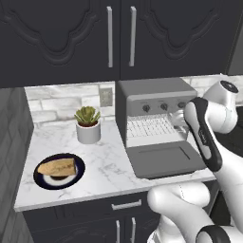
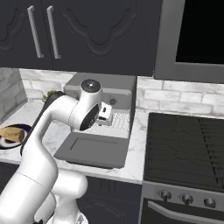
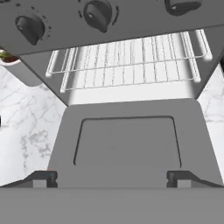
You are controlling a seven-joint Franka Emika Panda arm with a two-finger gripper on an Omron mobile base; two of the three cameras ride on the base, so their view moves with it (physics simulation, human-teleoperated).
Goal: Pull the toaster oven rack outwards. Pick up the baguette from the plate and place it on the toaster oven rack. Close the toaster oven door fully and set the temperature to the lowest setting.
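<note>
The grey toaster oven (image 1: 152, 97) stands on the marble counter with its door (image 1: 163, 159) folded down flat. Inside the cavity lies the wire rack (image 3: 131, 65), also seen as the rack (image 1: 149, 127) from the left. My gripper (image 3: 111, 179) hovers open above the lowered door (image 3: 127, 140), facing the cavity, with nothing between its dark fingertips (image 3: 43, 178). The hand (image 2: 104, 114) sits just in front of the oven opening. Far left, the baguette (image 1: 57, 167) rests on the dark plate (image 1: 76, 176).
A potted succulent (image 1: 88, 124) stands between the plate and the oven. Three knobs (image 3: 98, 14) line the oven's front panel. A dark stove (image 2: 188, 140) sits to the oven's right, with cabinets (image 1: 109, 38) overhead.
</note>
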